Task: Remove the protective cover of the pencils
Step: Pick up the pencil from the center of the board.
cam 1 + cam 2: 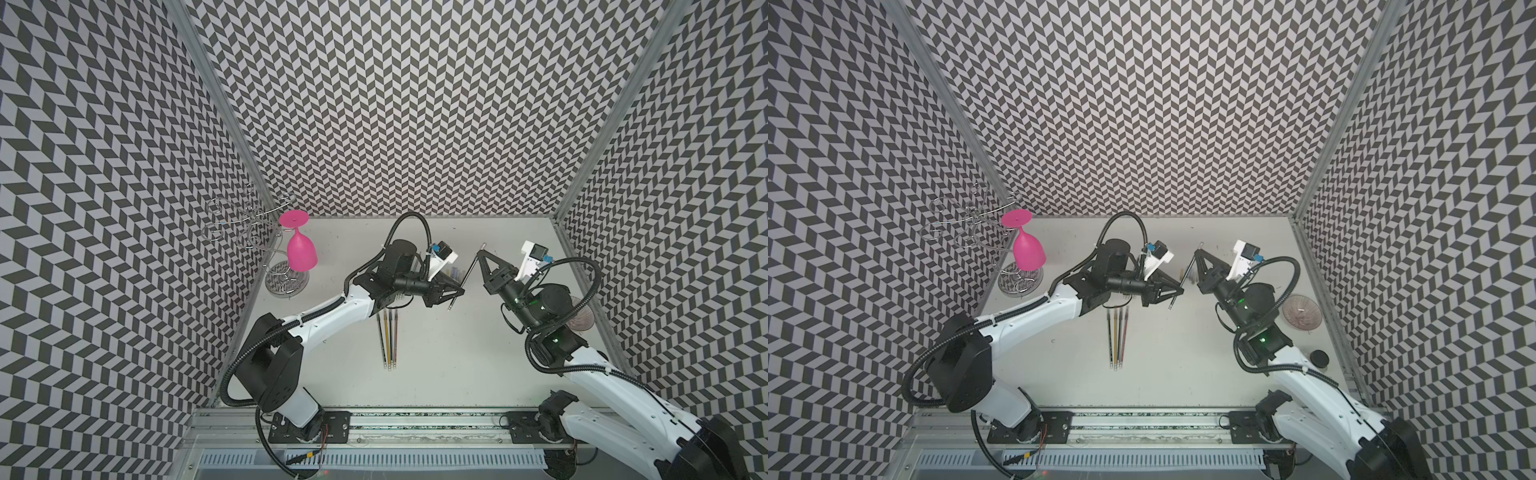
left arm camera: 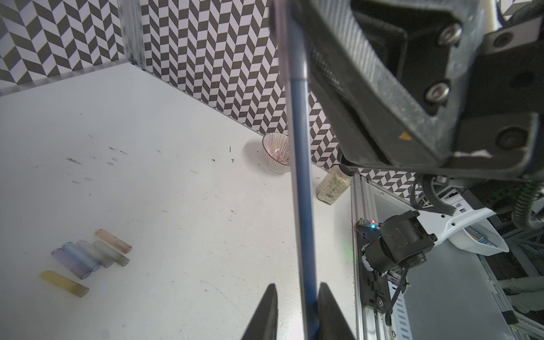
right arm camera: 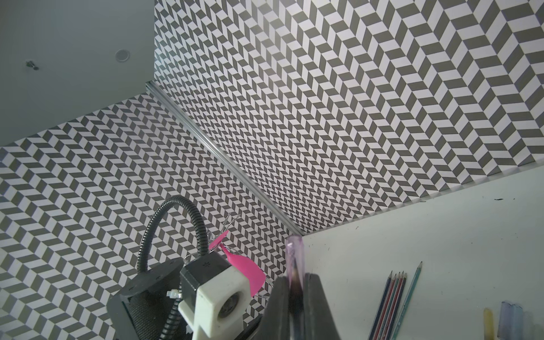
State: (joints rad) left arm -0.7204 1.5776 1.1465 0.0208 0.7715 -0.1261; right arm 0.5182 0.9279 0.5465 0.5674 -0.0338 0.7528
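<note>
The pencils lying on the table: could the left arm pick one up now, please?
Probably not yet. The left gripper is partly open around a blue pencil, whose cover the right gripper pinches. The loose pencils lie close below its wrist, so reach seems fine once freed.

Around me I've got black-and-white chevron-patterned wall panels (image 1: 415, 104) on three sides, aluminium corner posts (image 1: 216, 104), and a scuffed white tabletop (image 1: 457, 365).

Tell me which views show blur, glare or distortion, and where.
Left wrist: the held pencil is soft-focus up close; the removed caps stay sharp. Right wrist: the capped tip is slightly soft. In both top views the wall pattern bows toward the edges; lighting is even, with no strong glare.
</note>
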